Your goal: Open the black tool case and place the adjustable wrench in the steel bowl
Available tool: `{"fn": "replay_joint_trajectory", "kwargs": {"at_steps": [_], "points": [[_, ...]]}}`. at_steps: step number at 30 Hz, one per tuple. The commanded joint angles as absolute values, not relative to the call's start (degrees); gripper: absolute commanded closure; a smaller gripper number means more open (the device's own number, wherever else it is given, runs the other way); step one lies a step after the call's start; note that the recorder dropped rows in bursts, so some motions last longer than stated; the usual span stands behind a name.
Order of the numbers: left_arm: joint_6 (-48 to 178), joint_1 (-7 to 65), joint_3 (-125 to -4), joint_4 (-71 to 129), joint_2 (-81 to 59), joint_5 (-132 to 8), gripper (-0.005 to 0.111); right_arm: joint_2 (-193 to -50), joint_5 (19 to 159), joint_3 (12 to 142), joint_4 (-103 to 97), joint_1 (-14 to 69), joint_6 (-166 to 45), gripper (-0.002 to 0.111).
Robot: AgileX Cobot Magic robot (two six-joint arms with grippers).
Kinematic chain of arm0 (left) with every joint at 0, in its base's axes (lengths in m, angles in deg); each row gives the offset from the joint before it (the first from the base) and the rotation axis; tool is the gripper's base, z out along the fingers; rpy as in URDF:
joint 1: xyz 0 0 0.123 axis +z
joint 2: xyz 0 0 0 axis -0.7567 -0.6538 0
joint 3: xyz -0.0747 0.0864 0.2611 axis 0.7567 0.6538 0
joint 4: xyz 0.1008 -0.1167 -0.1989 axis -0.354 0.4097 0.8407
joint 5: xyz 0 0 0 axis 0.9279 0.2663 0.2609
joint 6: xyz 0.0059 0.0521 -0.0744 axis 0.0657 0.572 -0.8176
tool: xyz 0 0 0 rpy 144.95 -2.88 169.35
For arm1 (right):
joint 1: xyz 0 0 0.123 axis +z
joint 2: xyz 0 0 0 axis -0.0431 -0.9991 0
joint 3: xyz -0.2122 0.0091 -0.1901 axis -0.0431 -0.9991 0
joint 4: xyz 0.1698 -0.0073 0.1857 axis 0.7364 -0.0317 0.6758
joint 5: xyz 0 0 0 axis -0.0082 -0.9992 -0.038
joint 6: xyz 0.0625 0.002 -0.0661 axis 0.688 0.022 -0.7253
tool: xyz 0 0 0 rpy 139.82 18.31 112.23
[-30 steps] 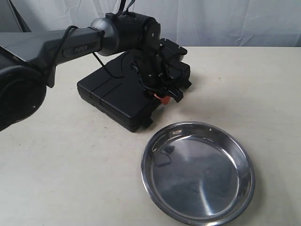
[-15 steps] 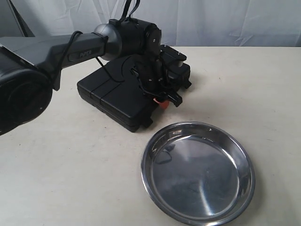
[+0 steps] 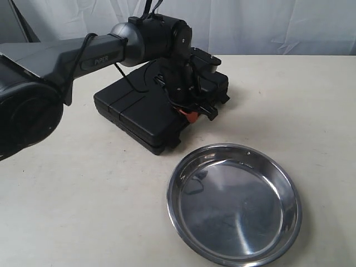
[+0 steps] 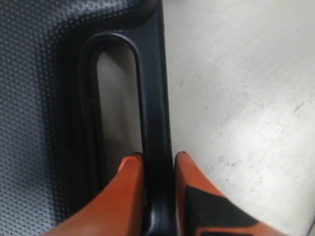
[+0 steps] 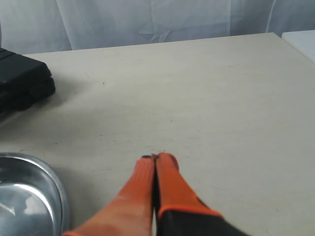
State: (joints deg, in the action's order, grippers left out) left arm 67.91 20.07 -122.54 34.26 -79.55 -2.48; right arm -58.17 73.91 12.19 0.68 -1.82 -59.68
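The black tool case (image 3: 139, 114) lies closed on the table, left of centre in the exterior view. My left gripper (image 3: 192, 115) is at its near right edge. In the left wrist view both orange fingers (image 4: 130, 184) flank the handle bar (image 4: 155, 98) of the case (image 4: 44, 98), one inside the handle cutout and one outside, and the left gripper (image 4: 158, 158) is shut on the bar. The steel bowl (image 3: 233, 203) sits empty in front of the case. My right gripper (image 5: 156, 158) hovers shut and empty over bare table, beside the bowl (image 5: 29, 196). The adjustable wrench is hidden.
The left arm (image 3: 67, 55) reaches in from the left over the case. A white curtain (image 3: 267, 22) hangs behind the table's far edge. In the right wrist view the case (image 5: 22, 83) lies far off and a white surface (image 5: 301, 42) borders the table's corner.
The case has shifted slightly to the right and away, and my left gripper has closed on its handle. The bowl has not moved.
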Motion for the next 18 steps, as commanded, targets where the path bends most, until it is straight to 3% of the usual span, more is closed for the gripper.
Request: {"fn": "replay_joint_trajectory", "kwargs": {"at_steps": [1,18], "points": [[68.50,19.98,-123.28,34.43,-79.44,-3.29,0.107,-57.89,74.42,12.10,0.81,-2.09,-59.68,0.109],[67.92,19.98,-126.75,33.80,-79.33,1.17,0.107,-57.89,74.66,12.10,0.43,-2.09,-59.68,0.109]]}}
